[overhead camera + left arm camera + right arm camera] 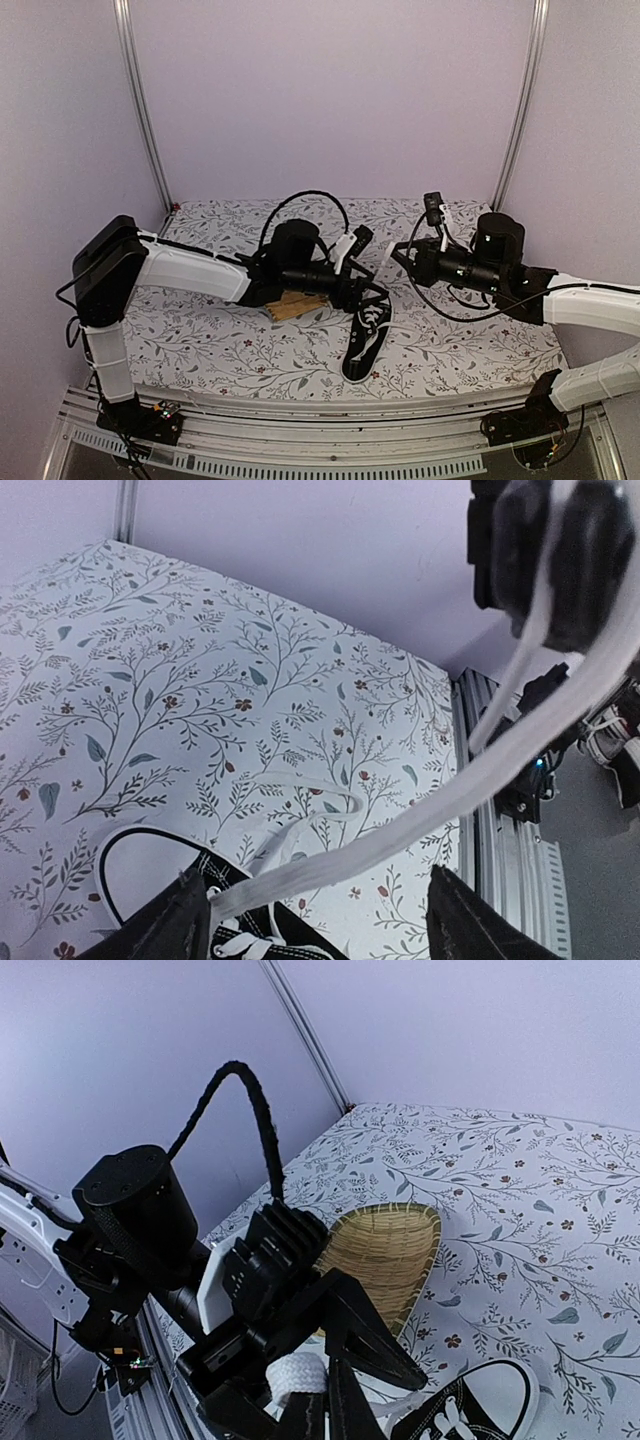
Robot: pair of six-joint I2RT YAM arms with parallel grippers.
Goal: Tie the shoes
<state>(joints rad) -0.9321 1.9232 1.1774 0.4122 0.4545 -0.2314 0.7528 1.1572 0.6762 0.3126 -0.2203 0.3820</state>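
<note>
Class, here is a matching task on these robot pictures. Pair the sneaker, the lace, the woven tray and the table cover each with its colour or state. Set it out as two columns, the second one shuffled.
Things
1. sneaker
2. lace
3. woven tray
4. table cover

Colour or state
A. leaf and flower print
B. white, stretched from the sneaker up to the right gripper
C. black with a white toe cap
D. straw yellow

Pairs: 1-C, 2-B, 3-D, 4-A
</note>
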